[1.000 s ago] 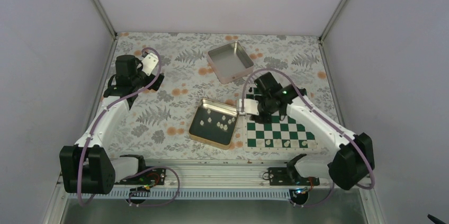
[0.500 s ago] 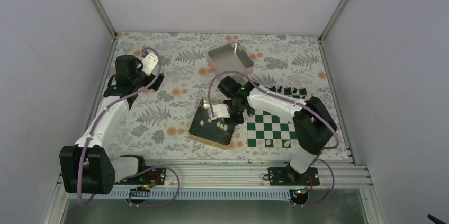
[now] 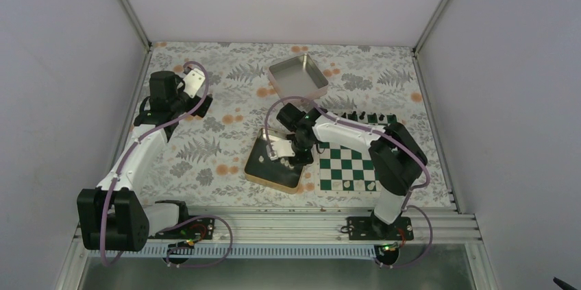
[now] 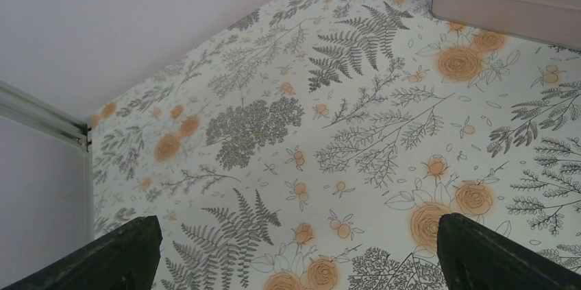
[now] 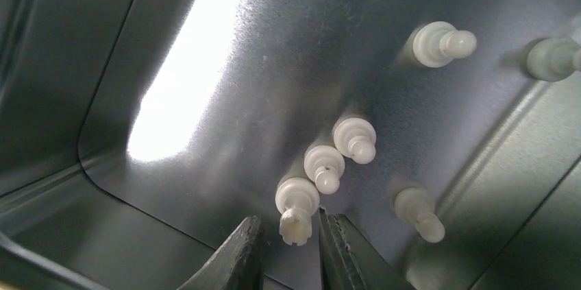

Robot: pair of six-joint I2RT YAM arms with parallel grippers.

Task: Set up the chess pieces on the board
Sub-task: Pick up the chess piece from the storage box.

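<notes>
Two grippers work over a floral cloth (image 4: 356, 132). The left gripper (image 4: 294, 252) hangs over the cloth at the table's 10 o'clock. Its fingers (image 4: 103, 256) stand wide apart and hold nothing.

An empty tin (image 3: 298, 79) lies at 12 o'clock. A second tin (image 3: 268, 179) lies near the table centre, toward 6 o'clock. The right gripper (image 5: 290, 235) reaches down into this second tin.

The right wrist view shows six white pieces (image 5: 355, 138) resting on the tin floor. One piece (image 5: 296, 209) has its head between the fingertips, at 6 o'clock in that view. The right fingers (image 5: 236, 259) stand a narrow gap apart. A sliver of space shows on each side of the head, so nothing is clamped.

The board (image 3: 349, 166) lies just beside the second tin, at its 3 o'clock. A few white pieces stand on the board's near rank, at 6 o'clock. Black pieces (image 3: 370, 118) line its far edge, at 12 o'clock.
</notes>
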